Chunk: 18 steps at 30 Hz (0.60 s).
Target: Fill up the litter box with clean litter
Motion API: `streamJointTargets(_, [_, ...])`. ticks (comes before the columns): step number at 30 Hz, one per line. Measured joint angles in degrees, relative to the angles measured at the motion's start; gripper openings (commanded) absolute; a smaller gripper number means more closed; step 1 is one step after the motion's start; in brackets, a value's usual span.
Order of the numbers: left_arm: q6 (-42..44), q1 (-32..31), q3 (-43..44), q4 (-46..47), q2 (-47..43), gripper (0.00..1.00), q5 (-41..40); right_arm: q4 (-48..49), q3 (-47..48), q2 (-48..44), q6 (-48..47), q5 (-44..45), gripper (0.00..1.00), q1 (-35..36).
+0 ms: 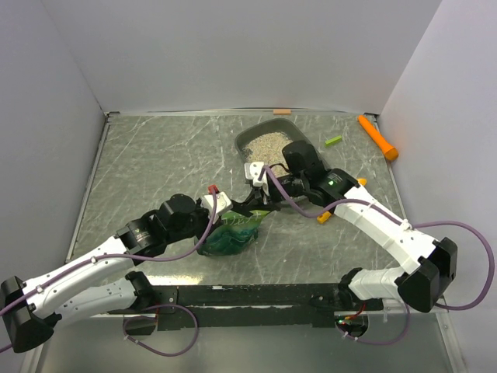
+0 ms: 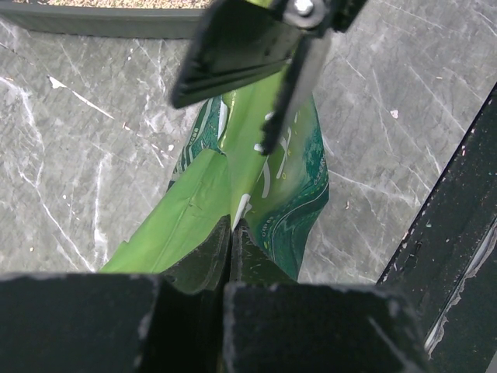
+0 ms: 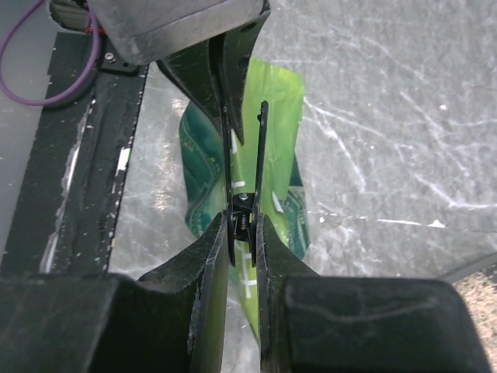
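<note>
The dark grey litter box (image 1: 242, 144) lies at the back of the table, with pale clean litter (image 1: 269, 142) in it; its rim (image 2: 101, 19) shows along the top of the left wrist view. A crinkled green bag (image 1: 233, 235) lies between the arms. My left gripper (image 2: 231, 225) is shut on the bag's upper edge (image 2: 194, 210). My right gripper (image 3: 243, 221) is shut on a pair of black scissors (image 3: 245, 203), their two blades open over the bag (image 3: 281, 116). The same scissors hang above the bag in the left wrist view.
An orange stick (image 1: 377, 137) and a small green piece (image 1: 334, 141) lie at the back right. Orange-yellow plastic (image 1: 324, 217) pokes out from under the right arm. A black strip (image 1: 248, 295) runs along the near edge. White walls close in three sides.
</note>
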Motion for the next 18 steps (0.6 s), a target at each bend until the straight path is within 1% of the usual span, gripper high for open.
streamJointTargets(6, [-0.02,0.00,0.00,0.02,0.00,0.01,0.02,2.01,0.00,1.49,-1.38,0.00,0.00,-0.02])
streamJointTargets(11, [-0.02,0.00,-0.22,0.09,-0.09,0.01,-0.02,1.53,0.04,3.30,-2.43,-0.09,0.00,-0.04])
streamJointTargets(18, [-0.04,0.00,-0.66,0.20,-0.72,0.01,-0.04,-0.39,0.07,3.48,-4.70,-0.11,0.00,-0.04])
